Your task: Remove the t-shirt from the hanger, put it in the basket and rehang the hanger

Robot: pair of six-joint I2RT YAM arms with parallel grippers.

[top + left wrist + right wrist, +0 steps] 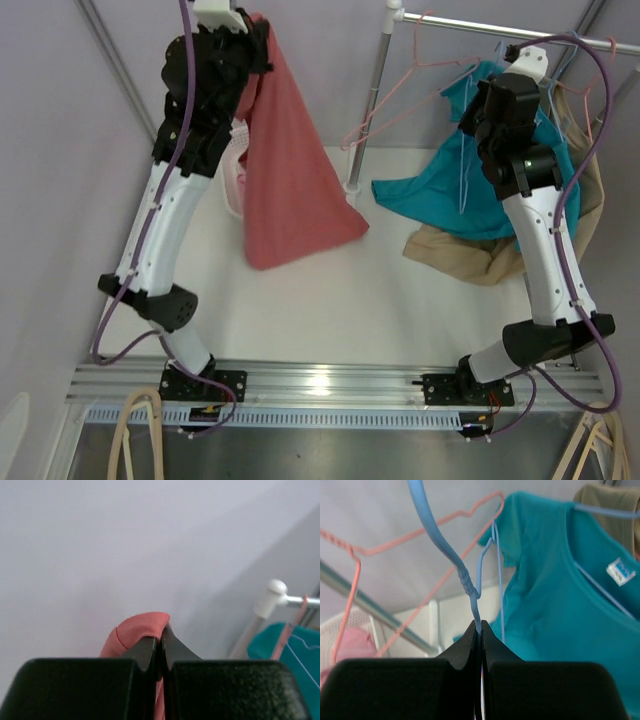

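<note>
Top external, left end effector (161, 632) gripping red t-shirt (290, 170) (hanging below), right end effector (479, 627) pinching hanger (440, 535)

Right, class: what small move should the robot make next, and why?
Probably swing the left gripper over the white basket and open it. It is shut on the red t-shirt, which hangs free with no hanger visible in it, hem on the table, while the right gripper is shut on the blue hanger.
</note>
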